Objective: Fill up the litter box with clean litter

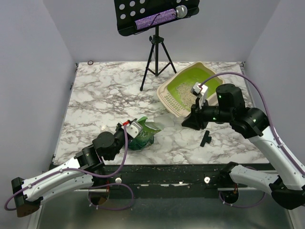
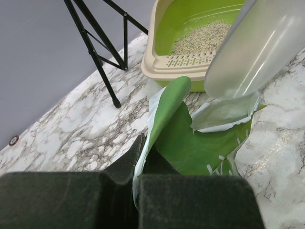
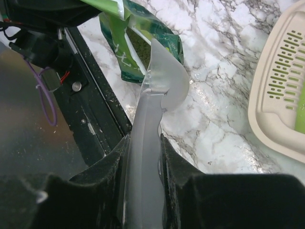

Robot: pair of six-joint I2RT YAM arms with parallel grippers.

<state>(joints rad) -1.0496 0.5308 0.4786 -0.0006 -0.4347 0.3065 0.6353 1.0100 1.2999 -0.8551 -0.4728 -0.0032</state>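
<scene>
Litter box (image 1: pixel 188 88) at the far right of the marble bench (image 1: pixel 95 100), set at a slant, long axis running from near-left to far-right, slotted strip (image 2: pixel 188 61) on the near-left end. Only a small heap of clean litter (image 1: pixel 182 88) inside, toward the slotted end — lots of lime-green floor bare, so the job looks far from done.

Just near of the box: the right tool (image 3: pixel 143 157), pressed together on the handle of a clear plastic scoop (image 3: pixel 159 86). Scoop held out between the box and the bag, bowl end pointing down toward the bag's mouth in the right wrist view. Cannot tell if any litter sits in the scoop.

Further out, at the near middle of the bench: the green litter bag (image 1: pixel 142 135), crinkled, mouth open toward the box. Left tool (image 2: pixel 138 183) pinching the bag's top edge, holding it up and open.

Right arm much nearer the box than the left. Next move probably turns on this — bag to the near-left of the scoop, box to the far-right, so likely dip toward the bag, then swing back over the slotted end and tip out.

Also there: a black tripod stand (image 1: pixel 155 57) at the back, and a small black part (image 1: pixel 205 138) lying on the bench near the right arm.
</scene>
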